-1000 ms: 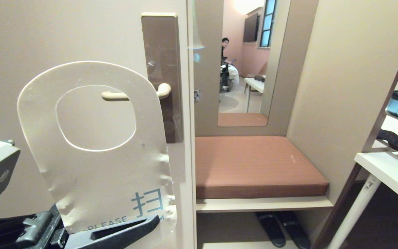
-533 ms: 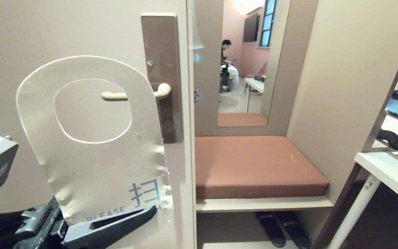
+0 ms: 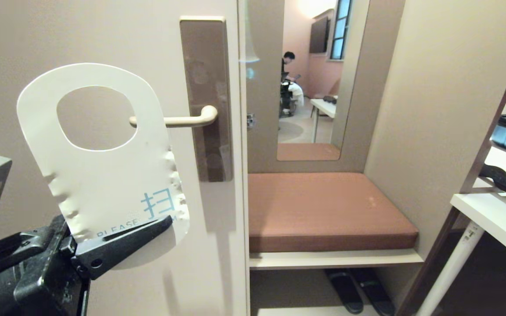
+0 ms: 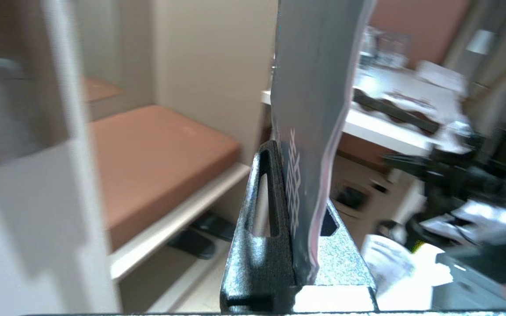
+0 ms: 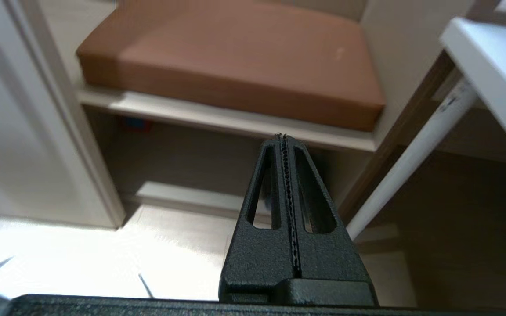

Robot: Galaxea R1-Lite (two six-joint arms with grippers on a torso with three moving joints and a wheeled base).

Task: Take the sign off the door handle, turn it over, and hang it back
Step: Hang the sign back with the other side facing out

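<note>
step: rehanging | left gripper (image 3: 123, 241) clamps sign (image 3: 103, 175), white side out | right gripper (image 5: 284, 140) closed, empty | next: thread hole over door handle (image 3: 178, 119)

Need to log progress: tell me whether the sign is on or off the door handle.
Off. The sign is held by the left claw at its lower edge, and the door handle tip sits behind the card, not through its hole.

door handle (image 3: 178, 120) tip behind sign (image 3: 99, 171)
</note>
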